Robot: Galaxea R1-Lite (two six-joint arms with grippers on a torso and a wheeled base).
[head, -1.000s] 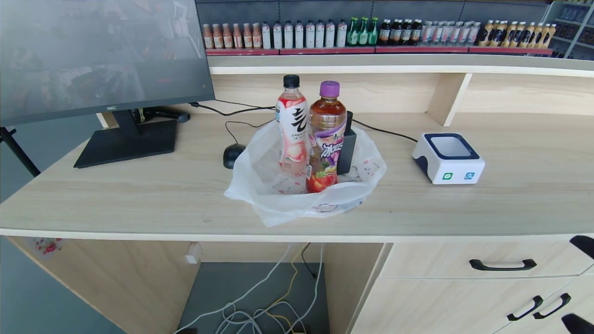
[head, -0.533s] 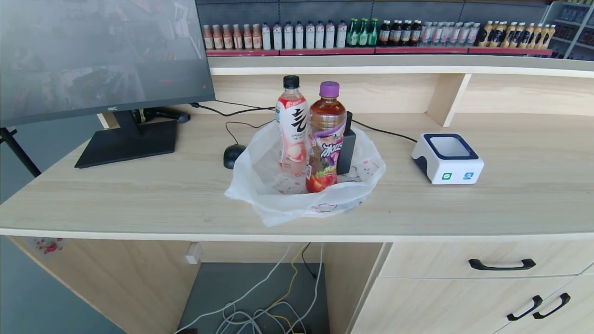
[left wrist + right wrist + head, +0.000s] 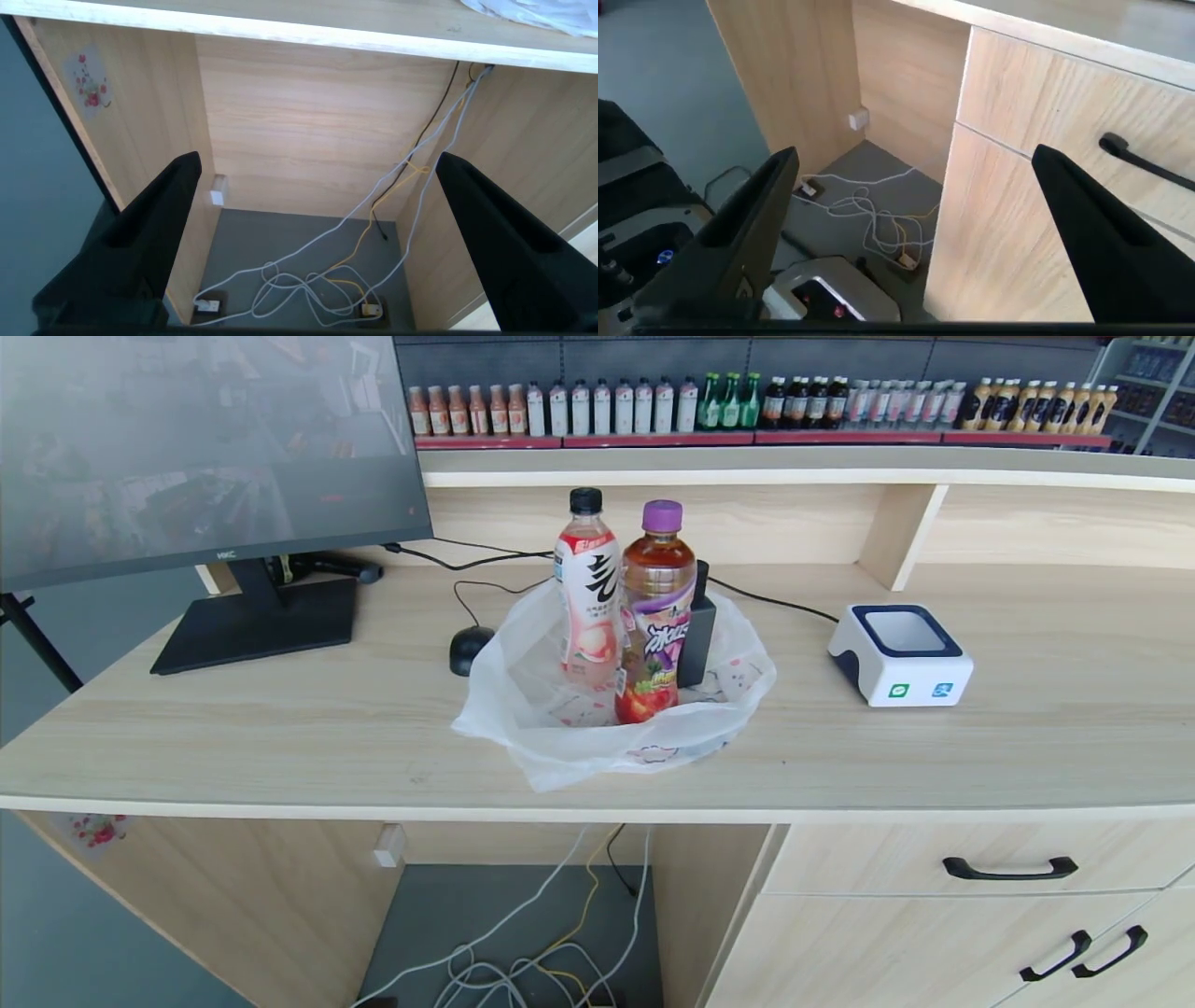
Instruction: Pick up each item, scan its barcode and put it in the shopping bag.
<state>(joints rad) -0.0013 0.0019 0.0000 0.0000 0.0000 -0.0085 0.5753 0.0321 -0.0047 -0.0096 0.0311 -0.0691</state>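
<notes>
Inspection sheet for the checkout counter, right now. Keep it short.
Surface: wooden counter, level, pale.
Job's things: shopping bag open mid-counter; black-capped bottle and purple-capped bottle upright inside, side by side; white scanner to the bag's right.
Clutter: monitor and mouse at left; black box close behind the bottles.
Grippers: left gripper and right gripper open, empty, at counter height.
Cables: black leads behind the bag; loose wires under the counter.
Surroundings: shelf of bottles behind; drawers lower right.
</notes>
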